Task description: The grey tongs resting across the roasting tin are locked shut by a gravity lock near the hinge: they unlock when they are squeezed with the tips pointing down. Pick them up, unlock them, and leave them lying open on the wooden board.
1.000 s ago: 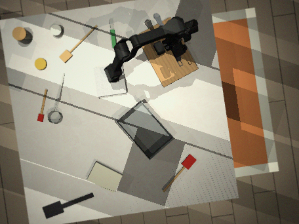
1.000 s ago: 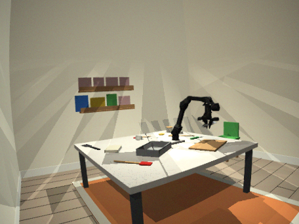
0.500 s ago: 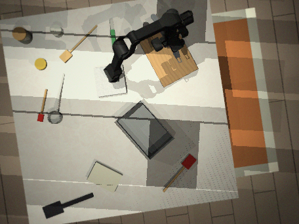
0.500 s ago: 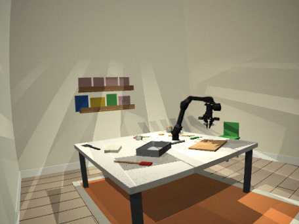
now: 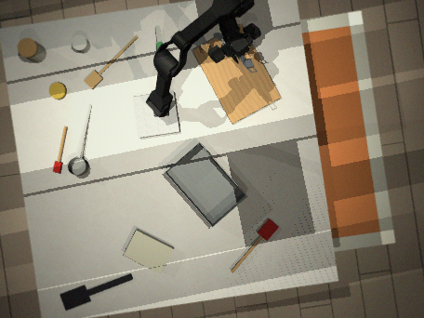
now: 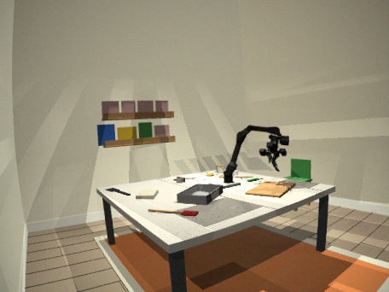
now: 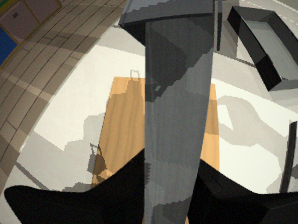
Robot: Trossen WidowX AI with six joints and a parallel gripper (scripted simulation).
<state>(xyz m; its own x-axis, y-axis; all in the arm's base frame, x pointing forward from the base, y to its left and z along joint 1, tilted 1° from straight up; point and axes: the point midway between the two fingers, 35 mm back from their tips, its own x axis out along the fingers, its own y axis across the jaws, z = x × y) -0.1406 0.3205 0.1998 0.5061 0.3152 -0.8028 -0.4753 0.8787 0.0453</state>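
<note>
Wrist view shows the tongs as a long grey bar running straight away from the camera, clamped between the dark fingers at the bottom of the picture, with the wooden board directly beneath them. The jaws are closed on the tongs, squeezing the two arms together, which suits the task: the lock near the hinge is said to release only under a squeeze with the tips pointing down. In the exterior view the gripper hangs well above the board, and a thin grey piece, seemingly the tongs, points steeply downward from it, so the pose looks chosen to let the lock drop free. Whether the lock has released cannot be told; the arms look closed into one bar in the wrist view. From the top view the arm reaches from its base over the far end of the board, while the roasting tin sits well apart nearer the middle of the table with nothing across it. My reading is that pick-up is done and the unlocking squeeze is in hand; lowering to the board and letting go are not yet done.
</note>
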